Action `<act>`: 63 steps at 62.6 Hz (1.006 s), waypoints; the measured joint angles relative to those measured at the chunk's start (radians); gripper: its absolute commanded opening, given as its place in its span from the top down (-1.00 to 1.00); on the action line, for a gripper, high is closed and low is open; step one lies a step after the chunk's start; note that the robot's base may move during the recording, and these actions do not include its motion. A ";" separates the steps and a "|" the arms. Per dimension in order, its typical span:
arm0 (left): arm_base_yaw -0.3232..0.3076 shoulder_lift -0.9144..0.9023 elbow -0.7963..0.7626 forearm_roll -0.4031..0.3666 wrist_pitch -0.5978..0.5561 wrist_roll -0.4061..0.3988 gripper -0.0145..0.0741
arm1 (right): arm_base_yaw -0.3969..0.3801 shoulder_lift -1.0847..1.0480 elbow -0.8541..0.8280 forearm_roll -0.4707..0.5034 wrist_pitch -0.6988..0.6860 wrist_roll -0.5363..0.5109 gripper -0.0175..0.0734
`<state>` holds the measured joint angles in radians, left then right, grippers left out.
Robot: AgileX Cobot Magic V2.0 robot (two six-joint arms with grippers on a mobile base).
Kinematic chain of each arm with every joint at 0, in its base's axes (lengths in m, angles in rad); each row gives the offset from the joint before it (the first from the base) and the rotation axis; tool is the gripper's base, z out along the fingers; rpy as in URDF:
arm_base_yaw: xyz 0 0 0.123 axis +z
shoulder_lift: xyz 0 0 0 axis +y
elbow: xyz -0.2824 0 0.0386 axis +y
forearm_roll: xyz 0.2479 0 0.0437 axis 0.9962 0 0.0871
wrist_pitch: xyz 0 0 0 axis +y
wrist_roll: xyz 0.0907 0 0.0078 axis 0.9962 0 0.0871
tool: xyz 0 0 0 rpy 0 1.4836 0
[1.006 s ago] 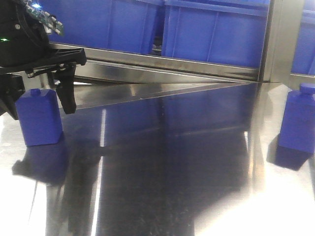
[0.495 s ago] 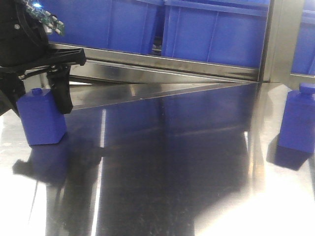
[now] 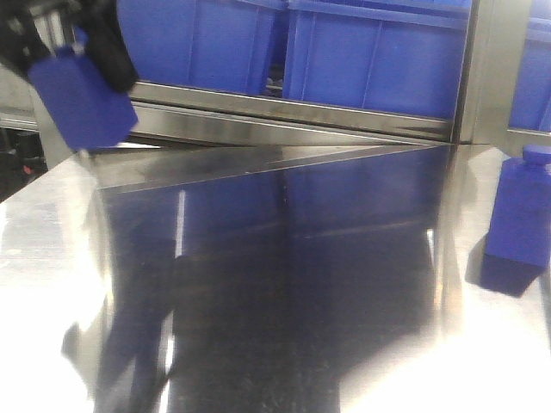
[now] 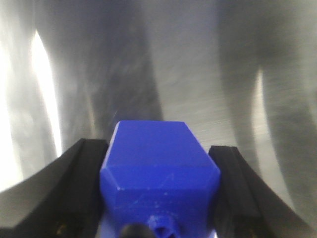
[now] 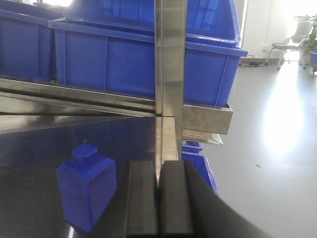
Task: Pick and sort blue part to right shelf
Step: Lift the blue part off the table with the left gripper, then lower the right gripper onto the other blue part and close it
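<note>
Blue part in the left jaws, clear of the worktop, far left side.
Left gripper (image 4: pixel 157 151) is clamped on the blue part (image 3: pixel 82 95), with one black finger flat on each side face. The part hangs tilted above the steel worktop (image 3: pixel 284 284), cap end toward the wrist. The goal lies rightward, so I judge the carry must cross the whole worktop. I cannot tell which rack is the right shelf. Right gripper (image 5: pixel 158 203) has its jaws pressed together on nothing, just beside a second blue part (image 5: pixel 86 191) standing upright near the steel upright (image 5: pixel 168 59).
</note>
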<state>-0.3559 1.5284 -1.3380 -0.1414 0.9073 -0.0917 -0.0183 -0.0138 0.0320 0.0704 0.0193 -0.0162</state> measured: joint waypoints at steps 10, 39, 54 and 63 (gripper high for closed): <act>0.000 -0.156 0.097 0.002 -0.097 0.067 -0.05 | 0.000 0.000 0.000 0.000 0.000 0.000 0.49; 0.000 -0.648 0.486 0.000 -0.346 0.113 -0.04 | 0.000 0.000 -0.161 0.061 0.131 -0.002 0.43; 0.000 -0.839 0.605 0.000 -0.426 0.135 -0.04 | 0.000 0.191 -0.424 0.061 0.324 -0.004 -0.52; 0.000 -0.878 0.632 0.000 -0.430 0.138 -0.04 | 0.000 0.363 -0.550 0.072 0.383 -0.008 -0.67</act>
<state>-0.3559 0.6502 -0.7064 -0.1414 0.4774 0.0458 -0.0183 0.3494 -0.5184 0.1428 0.4022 -0.0242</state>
